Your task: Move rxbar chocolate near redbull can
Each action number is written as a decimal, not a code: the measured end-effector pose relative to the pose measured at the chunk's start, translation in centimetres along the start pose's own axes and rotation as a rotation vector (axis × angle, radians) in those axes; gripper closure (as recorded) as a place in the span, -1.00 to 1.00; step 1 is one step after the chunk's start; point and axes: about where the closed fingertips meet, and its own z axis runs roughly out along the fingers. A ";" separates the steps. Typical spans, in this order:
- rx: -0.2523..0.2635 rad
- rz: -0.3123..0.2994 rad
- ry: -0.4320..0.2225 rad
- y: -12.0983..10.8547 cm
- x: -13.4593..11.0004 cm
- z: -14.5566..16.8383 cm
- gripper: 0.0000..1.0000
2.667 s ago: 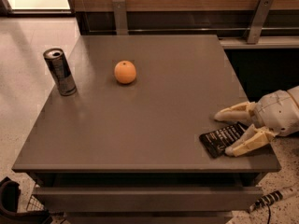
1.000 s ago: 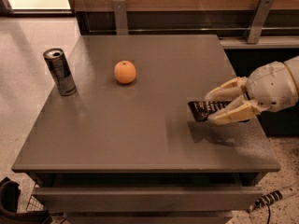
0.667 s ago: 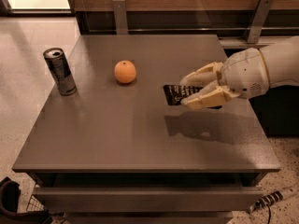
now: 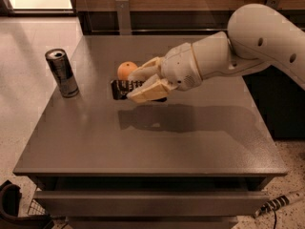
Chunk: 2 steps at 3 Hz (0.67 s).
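Note:
My gripper [image 4: 139, 85] is shut on the rxbar chocolate [image 4: 125, 89], a flat black bar with white text. It holds the bar above the table's left-middle, with its shadow on the top below. The redbull can [image 4: 62, 72] stands upright near the table's left edge, to the left of the bar and apart from it. My arm [image 4: 238, 46] reaches in from the right.
An orange [image 4: 126, 70] sits on the grey table [image 4: 157, 142] just behind the gripper, partly hidden by the fingers. A wooden wall with metal brackets runs behind the table. A drawer front shows under the near edge.
My gripper picked the bar up from the table's right front and carried it left, above the surface, toward the can. The can and orange have not moved.

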 end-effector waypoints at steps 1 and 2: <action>-0.007 -0.024 0.098 0.3 -1.1 7.4 1.00; -0.012 -0.043 0.150 0.1 -1.2 11.5 1.00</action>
